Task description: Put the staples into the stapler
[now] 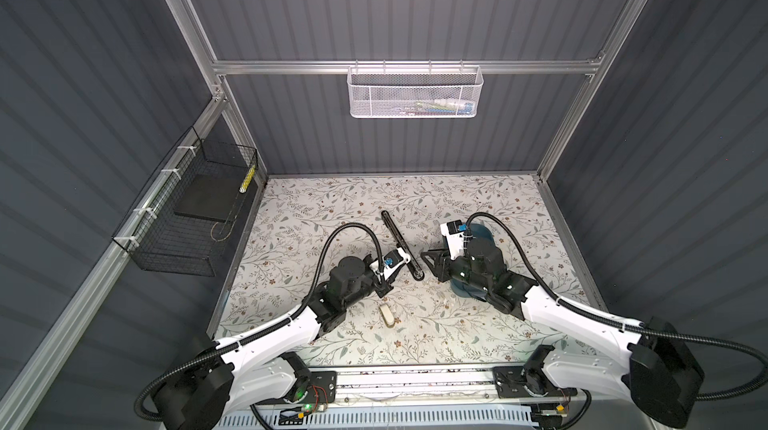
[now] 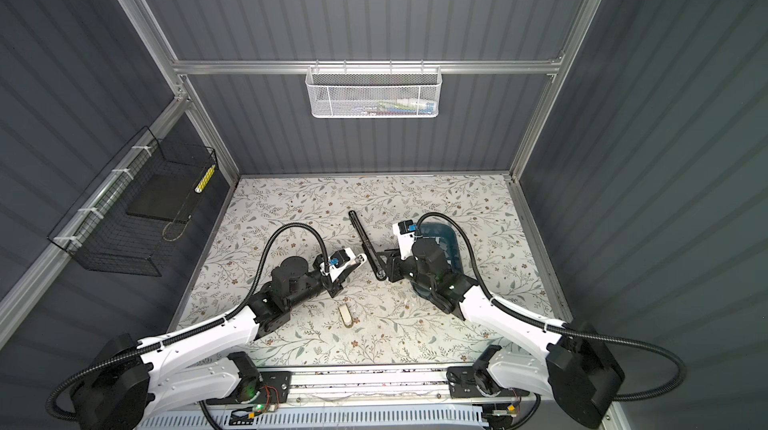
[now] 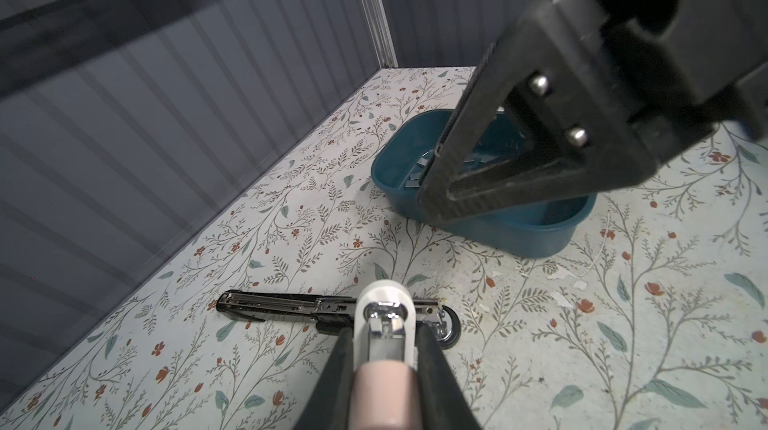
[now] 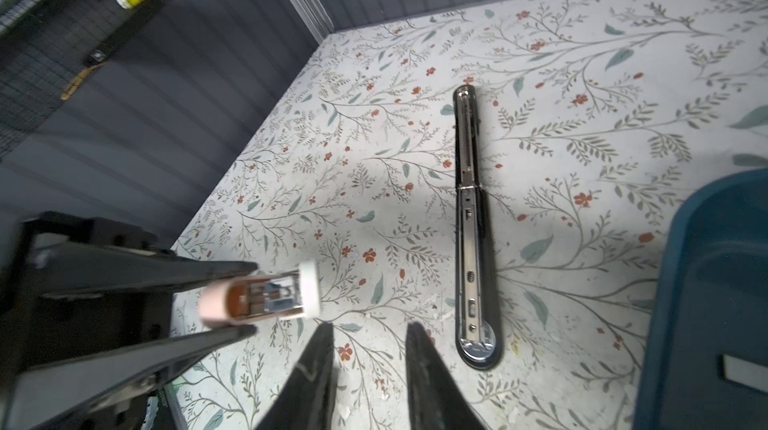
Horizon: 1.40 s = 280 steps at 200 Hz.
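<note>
A long black stapler (image 1: 401, 243) (image 4: 469, 220) lies opened flat on the floral table, its metal channel facing up. My left gripper (image 3: 384, 336) (image 1: 397, 267) is shut on a small pink-and-white stapler (image 3: 384, 311) (image 4: 262, 299), held well above the table. Grey staples (image 3: 417, 172) lie in a teal tub (image 3: 519, 236) (image 2: 446, 236), and one strip (image 4: 744, 369) shows in the right wrist view. My right gripper (image 4: 370, 336) (image 1: 430, 267) is open and holds nothing. It hovers between the black stapler and the tub, close to my left gripper.
A small beige object (image 1: 387, 315) lies on the table nearer the front. A black wire basket (image 1: 187, 215) hangs on the left wall and a white mesh basket (image 1: 415, 93) on the back rail. My right arm covers most of the tub in both top views.
</note>
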Available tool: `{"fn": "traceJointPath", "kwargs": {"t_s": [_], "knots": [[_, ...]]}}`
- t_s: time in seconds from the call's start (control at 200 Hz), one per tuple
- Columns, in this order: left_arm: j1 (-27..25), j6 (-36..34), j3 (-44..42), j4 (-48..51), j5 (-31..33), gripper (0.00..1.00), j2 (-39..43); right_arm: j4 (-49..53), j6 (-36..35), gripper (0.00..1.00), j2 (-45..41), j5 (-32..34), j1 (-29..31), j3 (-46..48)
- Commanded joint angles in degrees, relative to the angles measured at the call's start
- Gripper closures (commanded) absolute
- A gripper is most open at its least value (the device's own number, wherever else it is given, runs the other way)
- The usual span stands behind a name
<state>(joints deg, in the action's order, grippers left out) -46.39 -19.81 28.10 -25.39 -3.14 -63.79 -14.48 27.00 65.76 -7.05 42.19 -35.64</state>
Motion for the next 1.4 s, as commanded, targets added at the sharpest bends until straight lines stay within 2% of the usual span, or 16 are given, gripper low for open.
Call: {"fn": "traceJointPath", "kwargs": {"t_s": [0.0,0.055,0.12,0.185,0.515,0.961,1.396], "knots": [[0.2,-1.3,1.8,0.1,-3.8,1.00,-0.6,-1.7,0.2,0.67,-1.2,0.5,1.5,0.7],[0.2,-1.6,2.1,0.4,-4.9,1.00,-1.0,-1.7,0.2,0.65,-1.0,0.2,1.9,0.4],[0.2,-1.7,2.4,0.8,-5.7,1.00,-1.2,-1.6,0.2,0.55,0.3,-0.1,2.3,-0.6],[0.2,-1.8,2.5,0.7,-6.3,1.00,-1.2,-1.4,0.2,0.51,1.9,0.0,2.5,-1.5],[0.3,-1.4,2.3,0.9,-5.9,1.00,-0.4,5.1,-3.5,0.52,10.4,0.3,2.5,-7.5],[0.3,-0.5,1.0,-0.9,-4.7,1.00,2.3,9.1,-7.5,0.54,15.6,1.8,2.3,-10.4],[0.3,0.6,-3.0,-7.6,-5.3,1.00,5.1,9.3,-10.2,0.54,19.1,-1.9,2.3,-11.7]]}}
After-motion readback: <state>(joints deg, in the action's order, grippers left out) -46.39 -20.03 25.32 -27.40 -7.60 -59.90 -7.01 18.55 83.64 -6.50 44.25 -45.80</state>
